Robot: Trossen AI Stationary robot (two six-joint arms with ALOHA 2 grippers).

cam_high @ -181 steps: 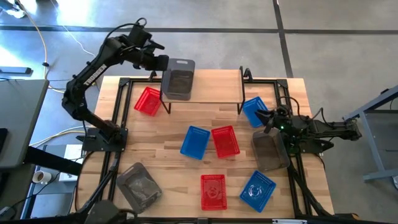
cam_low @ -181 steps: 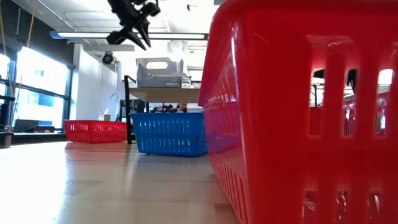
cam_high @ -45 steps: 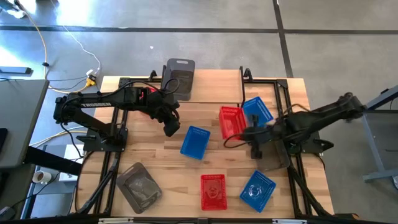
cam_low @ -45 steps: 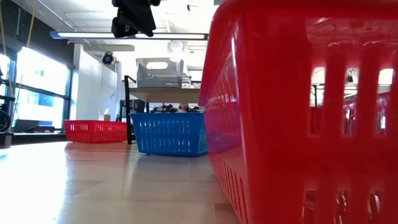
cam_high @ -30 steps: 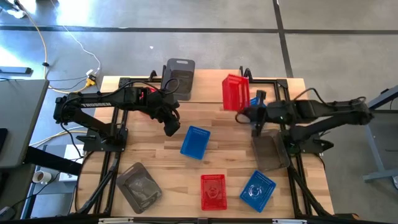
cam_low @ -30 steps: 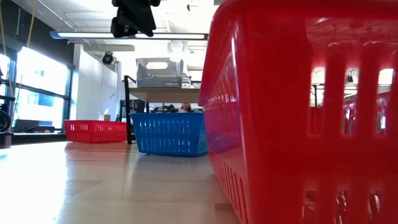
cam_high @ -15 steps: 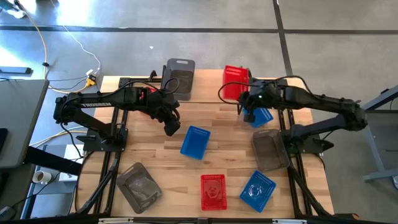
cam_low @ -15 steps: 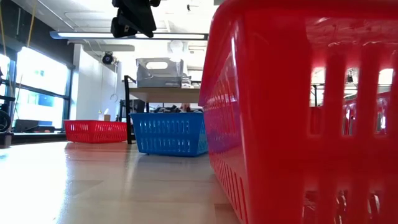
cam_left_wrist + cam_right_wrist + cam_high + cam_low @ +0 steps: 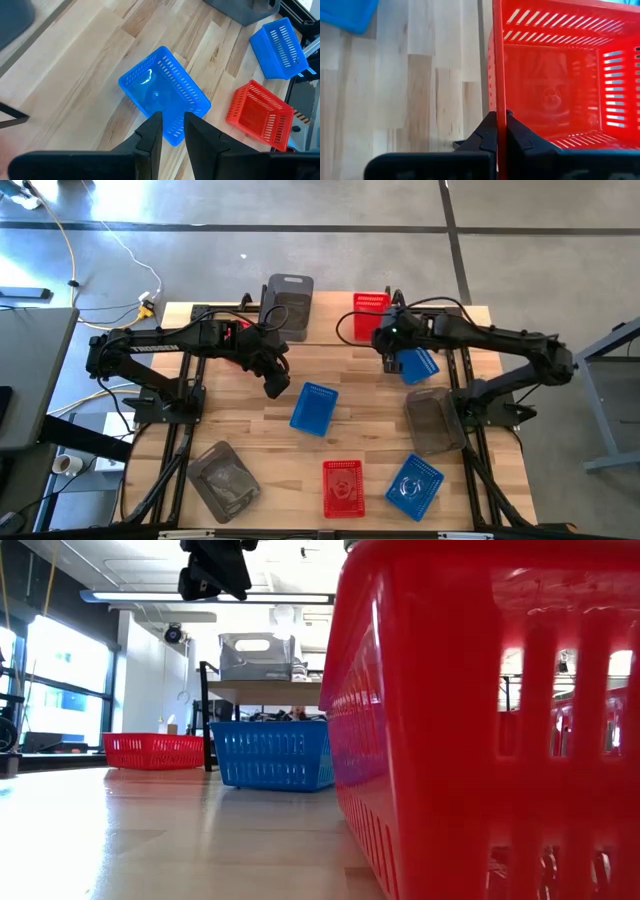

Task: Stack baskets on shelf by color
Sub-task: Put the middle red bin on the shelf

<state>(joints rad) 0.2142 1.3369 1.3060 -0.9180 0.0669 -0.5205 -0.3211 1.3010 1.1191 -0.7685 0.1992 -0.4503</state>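
Red basket (image 9: 490,720) cropped, low view

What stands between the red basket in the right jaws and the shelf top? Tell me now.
Nothing visible. The right gripper, shut on the red basket wall, holds it at the shelf right end; the grey basket sits at the far left end.
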